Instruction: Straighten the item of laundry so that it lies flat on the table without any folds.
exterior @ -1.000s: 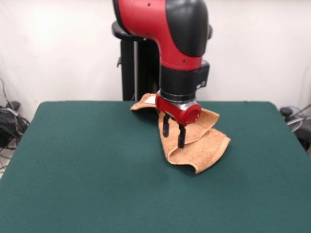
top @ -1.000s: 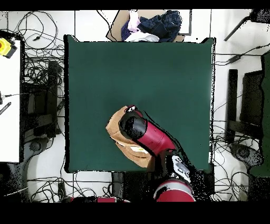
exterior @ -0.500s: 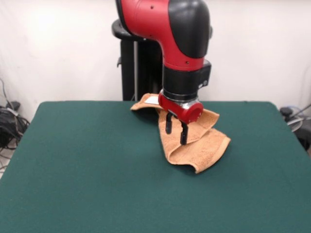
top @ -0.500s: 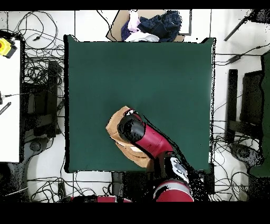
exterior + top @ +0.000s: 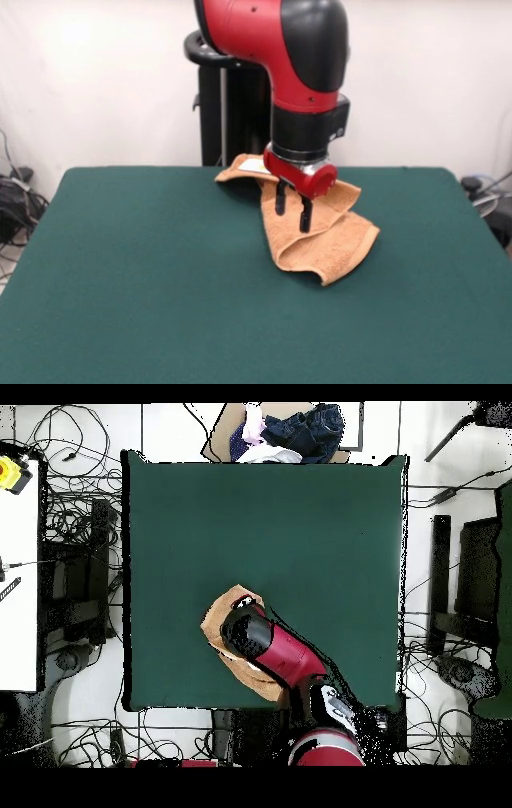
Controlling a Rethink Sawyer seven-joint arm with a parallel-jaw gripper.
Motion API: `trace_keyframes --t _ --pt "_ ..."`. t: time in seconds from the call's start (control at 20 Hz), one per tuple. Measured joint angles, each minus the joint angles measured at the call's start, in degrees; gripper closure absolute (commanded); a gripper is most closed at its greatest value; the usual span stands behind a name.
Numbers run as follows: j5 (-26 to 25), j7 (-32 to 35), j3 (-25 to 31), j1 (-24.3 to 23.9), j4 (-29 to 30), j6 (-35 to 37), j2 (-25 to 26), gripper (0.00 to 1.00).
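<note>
One orange-tan terry towel [image 5: 320, 228], folded over itself in several layers, lies right of centre in the front view, toward the far edge of the dark green table [image 5: 144, 280]. Gripper [image 5: 292, 210]: two black fingers parted, empty, poised over the towel's upper layers; contact with the cloth cannot be told. Recommended handling: descend onto a single top layer near a free edge, pinch that layer alone, then draw outward and low across the felt to undo the fold.
</note>
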Motion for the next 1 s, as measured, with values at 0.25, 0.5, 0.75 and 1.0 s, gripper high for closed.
trace_keyframes --t 0.25,0.5,0.75,1.0 --pt "-0.2 0.0 0.0 0.0 0.0 0.0 0.1 0.0" --pt "-0.7 0.0 0.0 0.0 0.0 0.0 0.1 0.0" --pt "-1.5 0.0 0.0 -0.1 0.0 0.0 1.1 0.0" --pt "-2.4 0.0 0.0 -0.5 0.0 -0.6 3.3 0.0"
